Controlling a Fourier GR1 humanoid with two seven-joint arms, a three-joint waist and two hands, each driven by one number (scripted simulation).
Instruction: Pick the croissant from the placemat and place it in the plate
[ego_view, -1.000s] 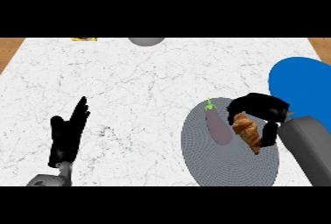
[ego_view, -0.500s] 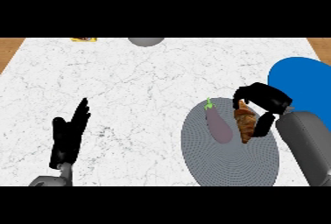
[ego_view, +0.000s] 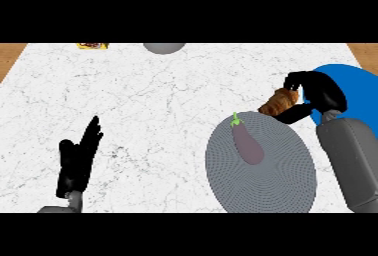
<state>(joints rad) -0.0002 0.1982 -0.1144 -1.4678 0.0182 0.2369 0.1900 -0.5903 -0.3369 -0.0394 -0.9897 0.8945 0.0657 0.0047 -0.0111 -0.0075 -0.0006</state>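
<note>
At right of frame, upper-mid: right hand (ego_view: 319, 91) is clenched round the croissant (ego_view: 278, 102), fingers above and thumb below it. Croissant is brown, tilted, held between the placemat's upper-right edge and the plate's left edge; it is not lying on the placemat. Whether it touches the plate can't be told.

Placemat (ego_view: 273, 185): grey, round, ribbed texture, lower right of frame, resting on the counter (ego_view: 162, 100). Its lower edge runs out of view.

Eggplant (ego_view: 247, 142): purple w/ green stem, lying on the upper-left part of the placemat, stem pointing to upper left. It sits just beside the croissant, lower left of it, apart from the hand.

Plate (ego_view: 353, 85): blue, at right edge of frame, partly hidden by the right hand and the grey forearm (ego_view: 353, 160), which enters from lower right.

Left hand (ego_view: 77, 160): lower left of frame, released, fingers straight and pointing up, holding nothing; resting, well apart from all items.

Counter: white marble pattern, wood showing at upper corners. Top edge: a grey round object (ego_view: 164, 47), cut off by the frame, and a small yellow-brown item (ego_view: 92, 45) at upper left; neither can be identified further.
</note>
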